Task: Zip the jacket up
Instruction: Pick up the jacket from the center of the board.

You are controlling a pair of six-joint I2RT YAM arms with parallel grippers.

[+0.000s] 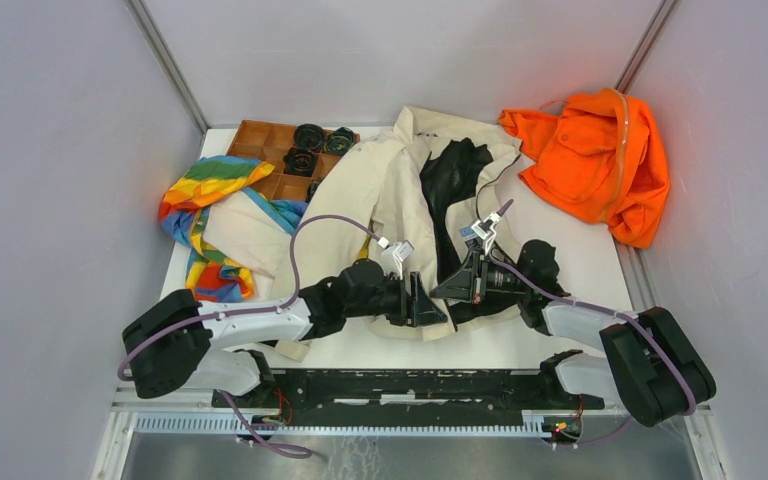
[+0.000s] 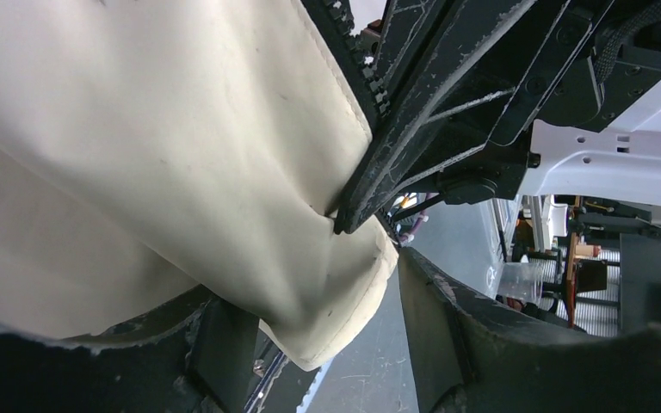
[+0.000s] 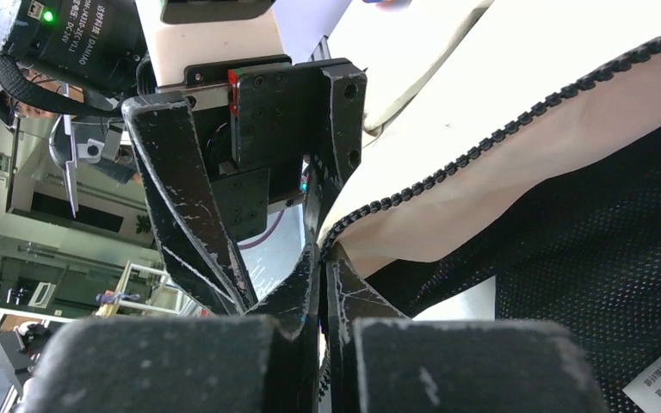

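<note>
The beige jacket (image 1: 380, 200) lies open in the middle of the table, its black lining (image 1: 450, 180) showing. My right gripper (image 1: 450, 285) is at its near hem. In the right wrist view the right gripper (image 3: 323, 258) is shut on the lower end of the dark zipper edge (image 3: 499, 133), lifted off the table. My left gripper (image 1: 430, 308) faces it. In the left wrist view the left gripper (image 2: 336, 335) is open with the jacket's bottom corner (image 2: 344, 301) hanging between the jaws against the left finger (image 2: 215, 344). Zipper teeth (image 2: 353, 60) run along the fabric edge.
An orange garment (image 1: 600, 160) lies at the back right. A rainbow-striped cloth (image 1: 205, 215) lies at the left. A brown compartment tray (image 1: 270, 150) with black round parts stands at the back left. The table's near edge (image 1: 360, 350) is just in front of the grippers.
</note>
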